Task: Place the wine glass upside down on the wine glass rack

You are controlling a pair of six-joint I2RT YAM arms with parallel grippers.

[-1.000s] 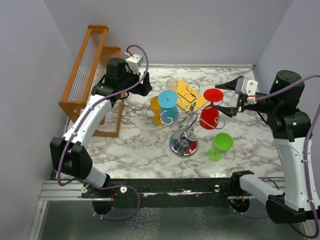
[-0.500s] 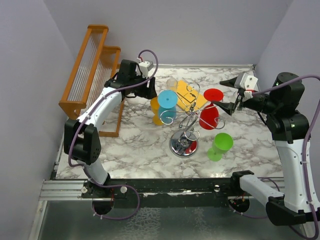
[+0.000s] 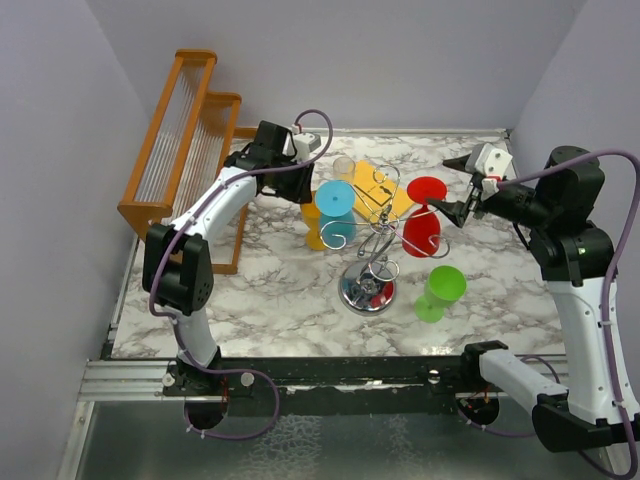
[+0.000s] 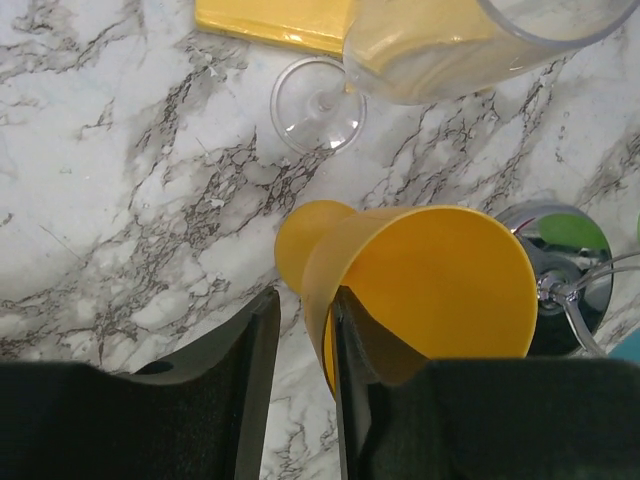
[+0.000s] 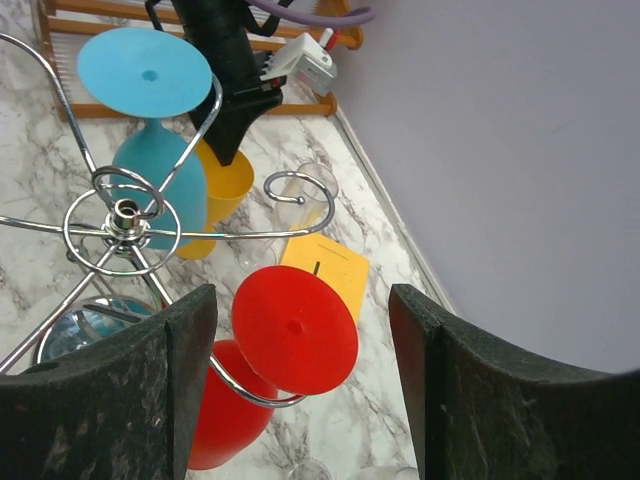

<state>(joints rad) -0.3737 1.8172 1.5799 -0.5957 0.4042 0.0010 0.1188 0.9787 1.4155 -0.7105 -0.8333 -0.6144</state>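
L gripper (image 4: 303, 300) is at back-left of the wine glass rack (image 3: 366, 290). Its jaws are narrow but not clamped: the rim of the yellow wine glass (image 4: 430, 280), on the table (image 3: 250, 290) just left of rack, sits btw the fingers w/ a gap on the outer side. Only L wrist view shows this; in top view the blue glass (image 3: 335, 205) partly hides it. R gripper (image 5: 300, 295), right of rack, is wide open and holds nothing. Widest marble lies near-left of rack. Count: 2 hang on rack, blue glass and red glass (image 3: 420, 228); off it 1 yellow, 1 green glass (image 3: 440, 290), 1 clear glass (image 3: 345, 166).
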